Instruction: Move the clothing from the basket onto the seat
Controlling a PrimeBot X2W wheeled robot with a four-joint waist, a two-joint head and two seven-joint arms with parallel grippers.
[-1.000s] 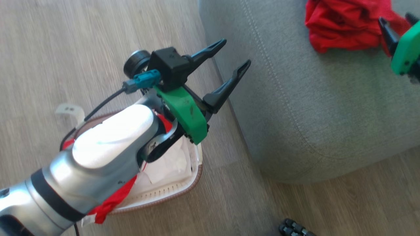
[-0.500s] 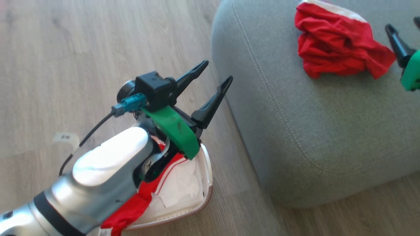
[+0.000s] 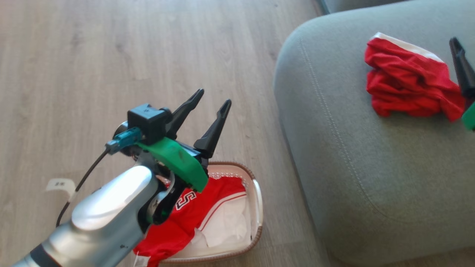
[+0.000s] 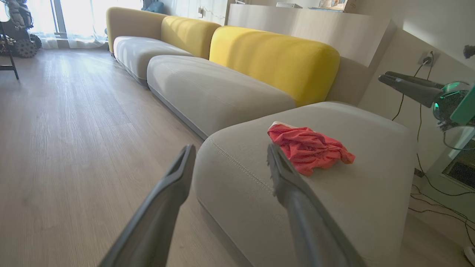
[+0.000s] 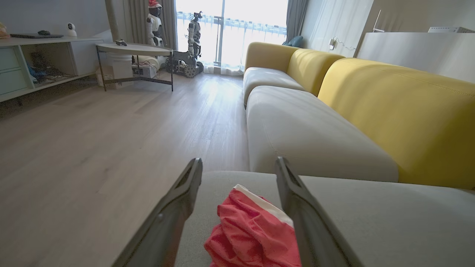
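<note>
Left end effector (image 3: 214, 96), fingers apart, hovers near the basket (image 3: 258, 202), lower left. Right end effector (image 5: 238, 160), also apart, hangs just beside the red garment (image 3: 408, 87) on the seat (image 3: 352, 148).

Red garment (image 4: 307, 150) on grey seat (image 4: 374, 185)

Three garments (image 3: 406, 87); one basket (image 3: 259, 205); one seat (image 3: 371, 167); two grippers (image 3: 213, 96)

The left forearm (image 3: 107, 215) was a smooth silver shell with a dark band (image 3: 44, 256) low down; a bright green bracket (image 3: 174, 163) capped the wrist; a black boxy housing (image 3: 146, 120) took a teal plug (image 3: 124, 140) trailing a thin black cable (image 3: 79, 185); the left tool (image 3: 213, 96) had two long, tapering black fingers; the right tool (image 5: 238, 160) matched.
</note>
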